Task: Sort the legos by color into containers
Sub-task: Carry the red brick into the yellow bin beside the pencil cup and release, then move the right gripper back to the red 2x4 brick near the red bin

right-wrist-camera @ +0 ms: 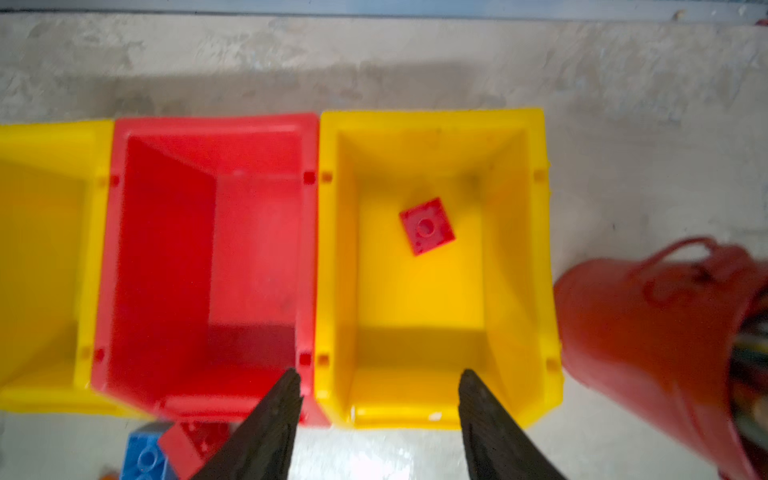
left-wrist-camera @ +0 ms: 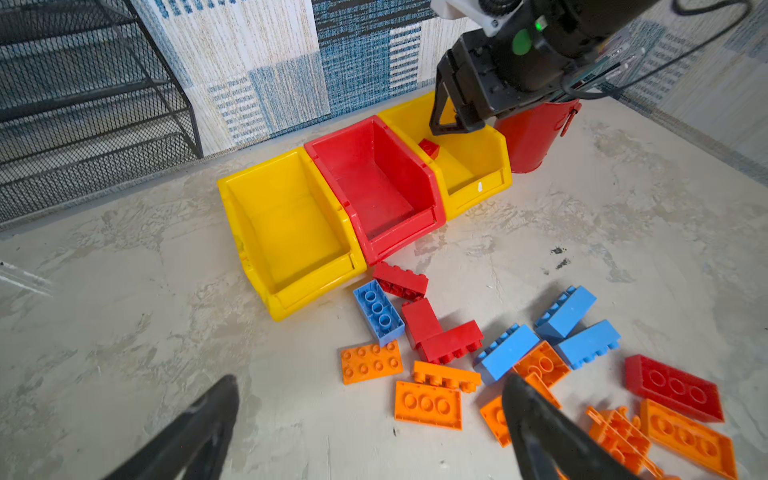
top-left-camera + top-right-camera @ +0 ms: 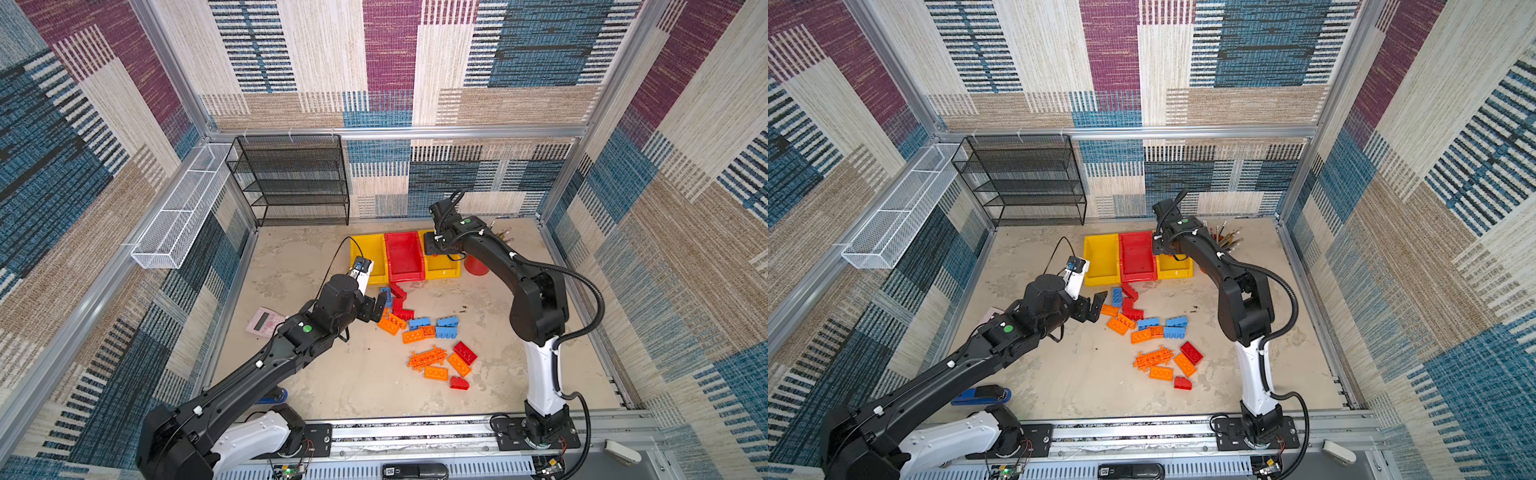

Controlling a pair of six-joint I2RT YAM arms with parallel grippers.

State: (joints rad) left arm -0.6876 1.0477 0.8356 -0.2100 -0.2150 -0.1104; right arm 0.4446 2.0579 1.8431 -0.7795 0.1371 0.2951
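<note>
Over the right yellow bin [image 1: 432, 118], the right end effector [image 1: 380, 374] is hanging spread and empty, a drop apparently finishing.
One small red lego [image 1: 427, 225] is lying inside that bin; the other legos [image 3: 419, 323] are lying loose on the worktop [image 3: 332, 386], where the left end effector [image 2: 370, 382], spread wide, is hovering over orange bricks [image 2: 371, 361], needing to lower and close.
</note>
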